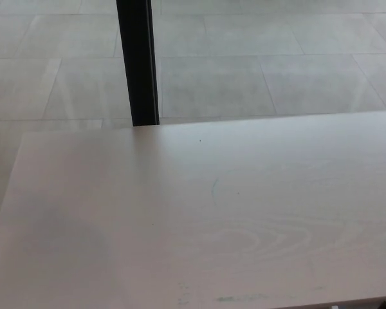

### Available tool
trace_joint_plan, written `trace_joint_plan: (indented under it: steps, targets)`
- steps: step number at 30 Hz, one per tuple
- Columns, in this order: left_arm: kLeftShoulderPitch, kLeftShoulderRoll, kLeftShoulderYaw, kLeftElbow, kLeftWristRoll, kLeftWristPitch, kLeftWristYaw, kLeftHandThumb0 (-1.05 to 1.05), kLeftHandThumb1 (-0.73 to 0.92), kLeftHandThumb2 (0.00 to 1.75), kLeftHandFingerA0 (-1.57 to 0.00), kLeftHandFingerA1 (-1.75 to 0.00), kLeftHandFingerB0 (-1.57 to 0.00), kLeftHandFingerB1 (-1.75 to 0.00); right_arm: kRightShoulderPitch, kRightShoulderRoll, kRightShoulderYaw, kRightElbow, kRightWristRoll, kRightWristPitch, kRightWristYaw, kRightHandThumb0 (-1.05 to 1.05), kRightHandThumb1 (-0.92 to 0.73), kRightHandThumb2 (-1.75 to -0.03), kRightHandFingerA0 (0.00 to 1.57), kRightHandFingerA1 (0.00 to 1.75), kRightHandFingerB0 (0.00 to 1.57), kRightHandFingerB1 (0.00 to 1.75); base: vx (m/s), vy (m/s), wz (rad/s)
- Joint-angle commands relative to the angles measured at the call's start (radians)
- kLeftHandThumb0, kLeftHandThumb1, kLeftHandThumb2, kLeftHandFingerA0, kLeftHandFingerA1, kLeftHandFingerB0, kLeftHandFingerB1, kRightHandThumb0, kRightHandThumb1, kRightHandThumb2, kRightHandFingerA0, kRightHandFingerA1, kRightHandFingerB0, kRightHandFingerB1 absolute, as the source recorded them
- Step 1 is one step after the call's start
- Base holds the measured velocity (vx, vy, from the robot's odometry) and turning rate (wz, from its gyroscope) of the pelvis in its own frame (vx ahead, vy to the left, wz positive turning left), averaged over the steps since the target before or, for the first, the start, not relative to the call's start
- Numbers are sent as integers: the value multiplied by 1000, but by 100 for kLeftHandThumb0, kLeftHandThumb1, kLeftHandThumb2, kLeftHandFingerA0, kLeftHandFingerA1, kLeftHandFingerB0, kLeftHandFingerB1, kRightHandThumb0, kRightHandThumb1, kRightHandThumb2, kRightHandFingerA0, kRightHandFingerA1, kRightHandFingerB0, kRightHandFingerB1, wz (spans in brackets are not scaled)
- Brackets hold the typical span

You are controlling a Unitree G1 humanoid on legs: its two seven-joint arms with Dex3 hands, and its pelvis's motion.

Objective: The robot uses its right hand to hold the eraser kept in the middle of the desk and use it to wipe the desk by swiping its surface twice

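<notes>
Only the pale wooden desk [193, 219] shows in the head view. No eraser is visible on it. Neither of my hands appears anywhere in the picture. A faint bluish mark [213, 191] sits near the middle of the desk top, and a small greenish smear [241, 298] lies by the front edge.
A black vertical post [137, 61] rises just behind the desk's far edge, left of centre. Beyond it lies a grey tiled floor [276, 58]. The desk's left edge runs diagonally down the left side of the picture.
</notes>
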Motion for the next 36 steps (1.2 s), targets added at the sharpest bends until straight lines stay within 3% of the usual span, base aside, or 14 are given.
trace_joint_plan:
  steps: [1, 4, 7, 8, 10, 15, 16, 17, 19, 20, 22, 23, 29, 36]
  targets:
    - [4, 17, -11, 7, 17, -1, 28, -61, 92, 74, -54, -108, -48, -82, 6, 49, -56, -6, 116, 0, 152, -18, -56, -113, 86, 173, 75, 149, 0, 0, 0]
    - [8, 19, -12, 6, 13, -3, 18, -61, 92, 75, -52, -108, -45, -75, -48, 56, -136, -56, 244, 31, 309, -28, -74, -66, 75, 156, 59, 52, 0, 0, 0]
    - [14, 20, -14, 2, 11, -7, 6, -61, 92, 76, -50, -106, -44, -76, -78, 58, -191, -99, 311, 106, 370, -30, -72, -63, 77, 134, 49, 41, 0, 0, 0]
    - [15, 17, -6, 3, 3, -6, 6, -61, 92, 74, -50, -106, -43, -74, -93, 41, -200, -131, 319, 120, 386, -43, -72, -63, 75, 79, 32, 31, 0, 0, 0]
    - [20, 17, -8, -1, 3, -9, -1, -60, 92, 76, -49, -109, -43, -85, -120, 16, -248, -192, 379, 177, 435, -54, -66, -59, 55, 47, 18, 27, 0, 0, 0]
    - [35, 24, -13, -3, 14, -12, 3, -60, 92, 76, -50, -104, -43, -80, -174, -70, -323, -223, 415, 227, 475, -73, -55, -91, 29, 52, 5, 34, 0, 0, 0]
    - [37, 24, -15, -6, 16, -11, 3, -60, 92, 76, -51, -105, -45, -81, -184, -97, -337, -222, 407, 231, 471, -71, -69, -61, 37, 41, 11, 28, 0, 0, 0]
    - [39, 23, -12, -8, 12, -9, 5, -60, 92, 75, -50, -109, -43, -81, -189, -135, -356, -214, 399, 220, 458, -79, -57, -94, 35, 55, 7, 37, 0, 0, 0]
    - [44, 21, -6, -13, 5, -6, 4, -60, 92, 75, -52, -112, -43, -81, -183, -195, -399, -205, 398, 202, 453, -77, -58, -94, 35, 53, 7, 40, 0, 0, 0]
    - [46, 21, -9, -17, 7, -3, 5, -60, 92, 76, -51, -110, -43, -79, -181, -209, -427, -207, 418, 218, 452, -74, -72, -62, 46, 40, 18, 28, 0, 0, 0]
    - [49, 21, -8, -17, 5, -5, 4, -60, 92, 76, -51, -107, -42, -79, -139, -247, -504, -255, 447, 246, 423, -78, -60, -95, 46, 53, 17, 43, 0, 0, 0]
    - [50, 19, -8, -22, 6, -4, 8, -61, 92, 75, -52, -110, -44, -85, -127, -253, -528, -274, 460, 264, 420, -77, -71, -63, 58, 42, 28, 31, 0, 0, 0]
    - [36, 28, -4, 12, 0, -15, -4, -60, 92, 78, -50, -107, -43, -83, 90, -262, -854, -382, 601, 286, 355, -67, -70, -61, 63, 50, 40, 37, 0, 0, 0]
    - [40, 19, -12, -11, 9, 2, 25, -60, 92, 77, -54, -111, -43, -77, 366, -202, -1084, -217, 521, 220, -26, -76, -69, -61, 83, 54, 52, 43, 0, 0, 0]
